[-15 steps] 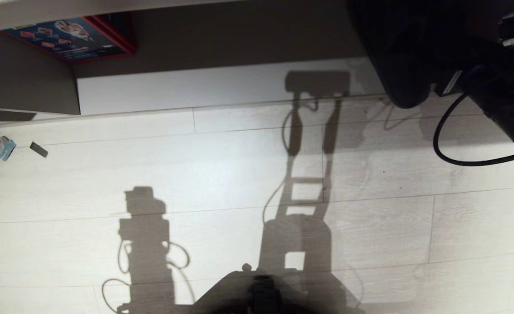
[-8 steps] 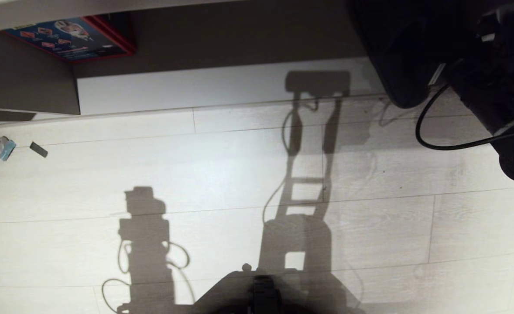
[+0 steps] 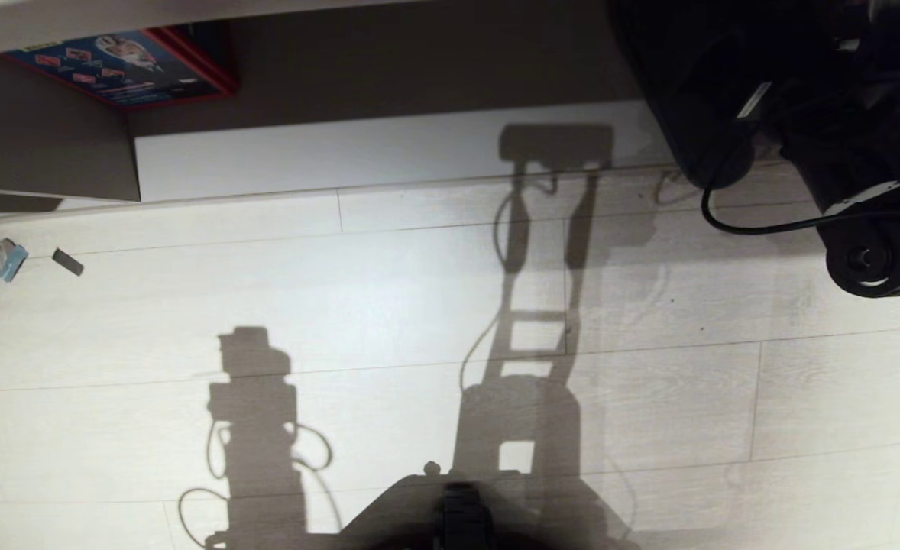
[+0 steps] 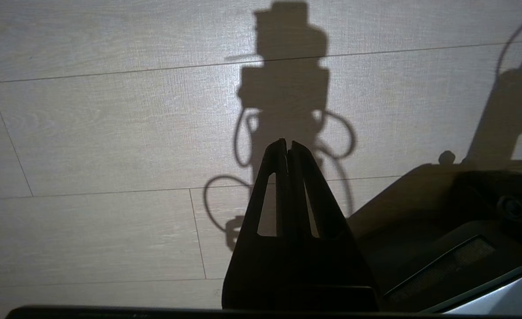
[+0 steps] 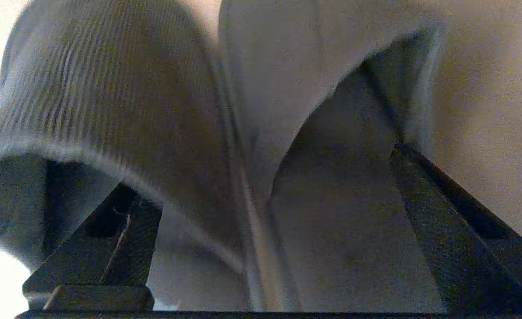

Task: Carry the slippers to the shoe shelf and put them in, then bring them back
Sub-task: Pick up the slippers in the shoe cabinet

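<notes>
Pale wood-plank flooring point(image 3: 389, 305) fills most of the head view, crossed by the robot's own shadows. Along the upper edge of the frame runs the shoe shelf point(image 3: 389, 69): taupe back wall, an upright divider at upper left, and a pale base board beneath. A red-edged box with a blue printed face point(image 3: 125, 69) lies in the compartment at the upper left. Two small bits of debris point(image 3: 7, 258) sit on the floor at the left edge.

The slippers point(image 3: 694, 99) appear as a dark mass at the upper right of the head view, on the shelf's base board, with one rounded end overhanging its front edge onto the floor line. The right arm point(image 3: 870, 229) occupies the upper right corner, directly beside them, with a black cable looping below.

In the right wrist view, the right gripper point(image 5: 270, 248) is spread wide; its two dark fingers point(image 5: 110, 239) stand at the lower left and lower right of the frame. Both ribbed grey fabric bands of the slippers point(image 5: 110, 97) fill the frame very close ahead, side by side. Whether the fingers touch the fabric cannot be told.

In the left wrist view, the left gripper point(image 4: 287, 148) is parked over bare floor, fingertips pressed together, holding nothing.
</notes>
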You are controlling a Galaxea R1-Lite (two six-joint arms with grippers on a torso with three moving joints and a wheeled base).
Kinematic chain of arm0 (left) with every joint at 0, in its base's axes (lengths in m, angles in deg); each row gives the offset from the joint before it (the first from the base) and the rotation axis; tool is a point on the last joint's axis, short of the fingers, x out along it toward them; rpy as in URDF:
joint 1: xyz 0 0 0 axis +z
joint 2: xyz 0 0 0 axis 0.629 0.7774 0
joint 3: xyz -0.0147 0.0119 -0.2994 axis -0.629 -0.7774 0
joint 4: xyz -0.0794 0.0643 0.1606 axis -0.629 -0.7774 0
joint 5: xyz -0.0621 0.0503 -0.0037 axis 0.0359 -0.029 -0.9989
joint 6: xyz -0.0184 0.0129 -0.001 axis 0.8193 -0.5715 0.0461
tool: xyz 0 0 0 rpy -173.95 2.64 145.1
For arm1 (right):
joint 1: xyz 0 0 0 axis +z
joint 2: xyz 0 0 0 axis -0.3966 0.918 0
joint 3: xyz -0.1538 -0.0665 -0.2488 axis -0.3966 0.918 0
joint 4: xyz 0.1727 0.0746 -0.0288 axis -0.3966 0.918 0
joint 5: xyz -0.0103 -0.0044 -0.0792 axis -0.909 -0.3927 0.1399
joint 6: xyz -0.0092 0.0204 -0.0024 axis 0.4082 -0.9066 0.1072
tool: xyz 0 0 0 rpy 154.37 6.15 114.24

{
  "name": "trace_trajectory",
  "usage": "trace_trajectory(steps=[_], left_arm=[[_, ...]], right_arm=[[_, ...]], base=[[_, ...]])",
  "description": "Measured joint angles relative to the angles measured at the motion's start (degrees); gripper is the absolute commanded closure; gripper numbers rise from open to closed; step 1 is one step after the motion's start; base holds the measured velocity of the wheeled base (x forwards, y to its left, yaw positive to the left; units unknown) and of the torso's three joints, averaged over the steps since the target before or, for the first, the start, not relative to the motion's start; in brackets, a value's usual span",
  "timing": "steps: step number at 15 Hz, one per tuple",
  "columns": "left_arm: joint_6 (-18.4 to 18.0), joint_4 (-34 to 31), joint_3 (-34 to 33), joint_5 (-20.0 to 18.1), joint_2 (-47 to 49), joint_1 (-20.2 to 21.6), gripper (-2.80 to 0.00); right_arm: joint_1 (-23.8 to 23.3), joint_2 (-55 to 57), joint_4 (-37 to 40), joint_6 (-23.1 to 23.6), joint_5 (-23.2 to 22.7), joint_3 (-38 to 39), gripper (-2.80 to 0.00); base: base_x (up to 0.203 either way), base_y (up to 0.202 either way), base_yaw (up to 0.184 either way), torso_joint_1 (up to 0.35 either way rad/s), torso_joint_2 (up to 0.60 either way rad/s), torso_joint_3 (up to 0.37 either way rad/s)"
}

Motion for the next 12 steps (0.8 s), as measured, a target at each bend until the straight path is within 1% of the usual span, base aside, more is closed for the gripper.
trace_trajectory(steps=[2, 3, 7, 12], left_arm=[[0.0, -0.01, 0.0, 0.0, 0.0, 0.0, 0.0], [0.02, 0.0, 0.0, 0.0, 0.0, 0.0, 0.0], [0.04, 0.01, 0.0, 0.0, 0.0, 0.0, 0.0], [0.04, 0.0, 0.0, 0.0, 0.0, -0.01, 0.0]], right_arm=[[0.4, 1.76, -1.11, -0.62, 1.04, -2.08, -2.8], [0.74, 2.64, -1.11, -1.44, 1.24, -2.91, 0.0], [1.21, 5.54, -1.62, -2.29, 2.39, -6.81, 0.0], [1.32, 6.85, -1.66, -2.71, 2.03, -8.29, 0.0]], base=[[0.0, 0.0, 0.0, 0.0, 0.0, 0.0], [0.0, 0.0, 0.0, 0.0, 0.0, 0.0], [0.0, 0.0, 0.0, 0.0, 0.0, 0.0], [0.0, 0.0, 0.0, 0.0, 0.0, 0.0]])
